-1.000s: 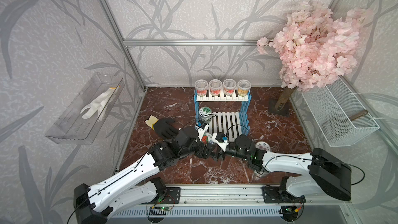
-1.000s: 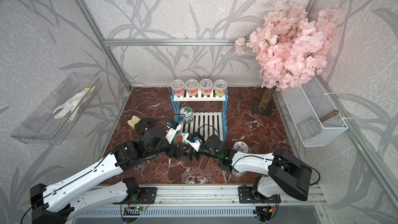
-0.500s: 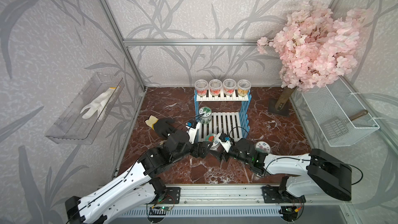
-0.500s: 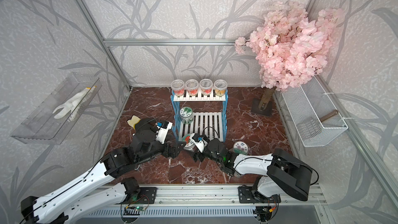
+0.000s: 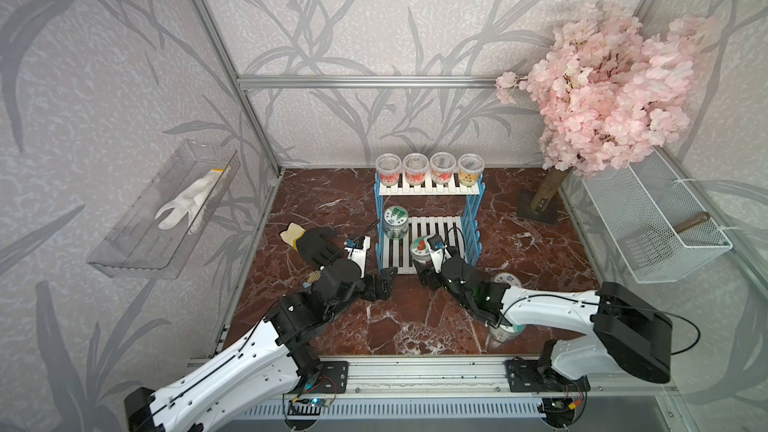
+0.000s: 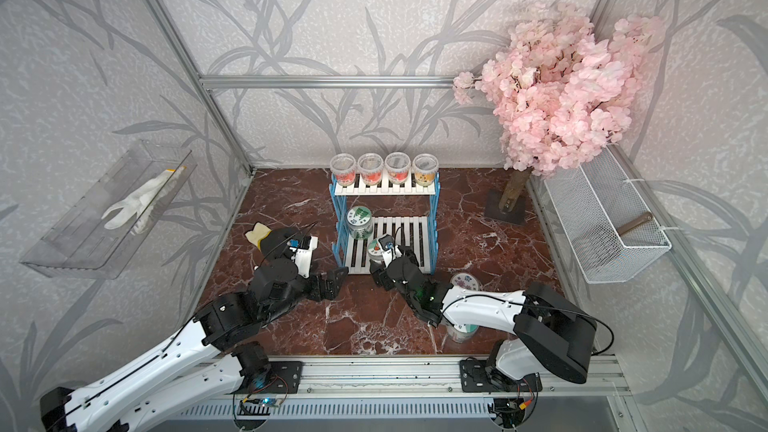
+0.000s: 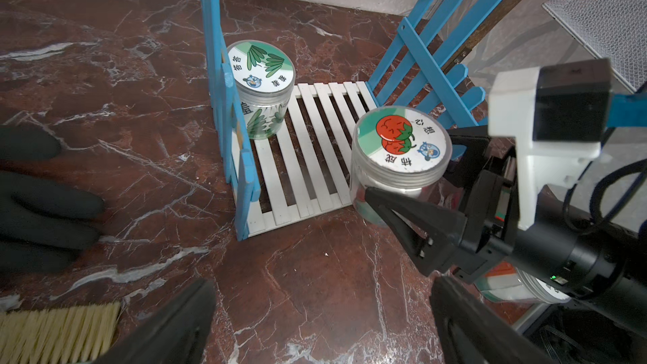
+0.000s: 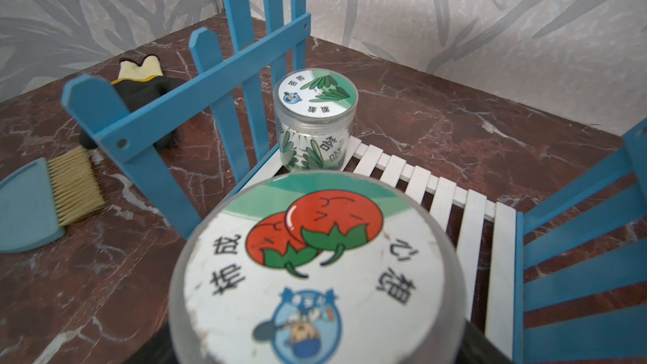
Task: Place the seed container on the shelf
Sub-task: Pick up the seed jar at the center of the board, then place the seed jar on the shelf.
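The seed container (image 5: pixel 420 248) (image 6: pixel 376 249) is a clear jar with a tomato picture on its lid (image 7: pixel 401 145) (image 8: pixel 315 267). My right gripper (image 5: pixel 424 261) (image 6: pixel 380 263) (image 7: pixel 416 176) is shut on its sides. It holds the jar upright at the front edge of the lower tier of the shelf (image 5: pixel 471 222) (image 6: pixel 432 218) (image 7: pixel 315 155) (image 8: pixel 455 204). The jar's base is hidden. My left gripper (image 5: pixel 384 282) (image 6: pixel 332 280) (image 7: pixel 322 295) stands open and empty over the floor, left of the shelf's front.
A green-lidded jar (image 5: pixel 395 222) (image 7: pixel 261 71) (image 8: pixel 315 99) stands at the back left of the lower tier. Several cups (image 5: pixel 428 168) fill the upper tier. A black glove (image 5: pixel 316 243), a brush (image 8: pixel 35 201) and two more jars (image 5: pixel 507 280) (image 5: pixel 503 334) lie on the floor.
My left gripper opened, let go of the tomato jar and drew back to the left. My right gripper kept the jar and moved it over to the shelf's lower tier.
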`<state>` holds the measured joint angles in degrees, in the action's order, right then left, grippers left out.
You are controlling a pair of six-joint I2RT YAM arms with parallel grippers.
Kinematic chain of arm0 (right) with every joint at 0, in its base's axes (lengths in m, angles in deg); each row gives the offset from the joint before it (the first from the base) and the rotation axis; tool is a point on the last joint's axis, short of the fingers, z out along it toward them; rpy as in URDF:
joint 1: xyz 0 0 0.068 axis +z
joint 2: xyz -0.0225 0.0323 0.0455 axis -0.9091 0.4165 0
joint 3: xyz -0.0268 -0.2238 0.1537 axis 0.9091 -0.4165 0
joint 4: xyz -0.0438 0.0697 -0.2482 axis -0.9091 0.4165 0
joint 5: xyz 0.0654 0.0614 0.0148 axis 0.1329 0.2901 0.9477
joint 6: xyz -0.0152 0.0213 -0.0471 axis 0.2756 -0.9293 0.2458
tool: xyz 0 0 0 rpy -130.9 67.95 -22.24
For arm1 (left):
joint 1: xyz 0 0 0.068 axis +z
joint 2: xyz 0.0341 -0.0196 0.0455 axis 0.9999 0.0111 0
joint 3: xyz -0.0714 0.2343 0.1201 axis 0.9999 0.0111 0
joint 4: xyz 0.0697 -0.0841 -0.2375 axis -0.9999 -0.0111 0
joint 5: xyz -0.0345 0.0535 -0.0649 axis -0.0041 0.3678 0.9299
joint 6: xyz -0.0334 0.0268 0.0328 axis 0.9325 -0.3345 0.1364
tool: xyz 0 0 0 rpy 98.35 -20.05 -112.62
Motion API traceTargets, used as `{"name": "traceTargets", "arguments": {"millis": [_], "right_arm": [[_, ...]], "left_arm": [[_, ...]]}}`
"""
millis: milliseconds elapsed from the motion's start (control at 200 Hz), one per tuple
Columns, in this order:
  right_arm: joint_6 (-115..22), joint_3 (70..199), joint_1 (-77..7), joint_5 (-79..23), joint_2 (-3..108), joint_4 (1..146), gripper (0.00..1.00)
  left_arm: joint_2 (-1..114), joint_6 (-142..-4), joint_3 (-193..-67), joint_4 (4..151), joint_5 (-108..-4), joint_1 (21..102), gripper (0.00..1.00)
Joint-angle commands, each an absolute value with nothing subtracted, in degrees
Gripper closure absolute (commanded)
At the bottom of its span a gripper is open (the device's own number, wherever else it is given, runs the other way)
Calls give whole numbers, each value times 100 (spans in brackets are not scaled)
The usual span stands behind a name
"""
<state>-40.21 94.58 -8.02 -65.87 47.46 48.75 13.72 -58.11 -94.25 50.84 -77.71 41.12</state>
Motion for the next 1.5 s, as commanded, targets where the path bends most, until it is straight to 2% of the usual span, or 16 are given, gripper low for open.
{"name": "traceTargets", "arguments": {"millis": [0, 345, 800, 1265, 1400, 1495], "right_arm": [[-4135, 9813, -834, -7254, 5082, 4817, 15], [-4527, 10241, -921, -7860, 5933, 4743, 15], [-4843, 10365, -1152, -7837, 6479, 4747, 15], [-5068, 10341, -1168, -7585, 6116, 5629, 5], [-5079, 10591, -1193, -7424, 5757, 6374, 0], [-5151, 10791, -1239, -7056, 5518, 6971, 1]], "left_arm": [[1341, -5619, -9326, 5261, -8010, 4146, 0], [1302, -5635, -9294, 5247, -7997, 4165, 0], [1406, -5632, -9232, 5247, -7949, 4191, 0], [1511, -5617, -9200, 5304, -7841, 4203, 0], [1571, -5609, -9224, 5294, -7778, 4201, 0], [1610, -5635, -9257, 5270, -7729, 4206, 0]]}}
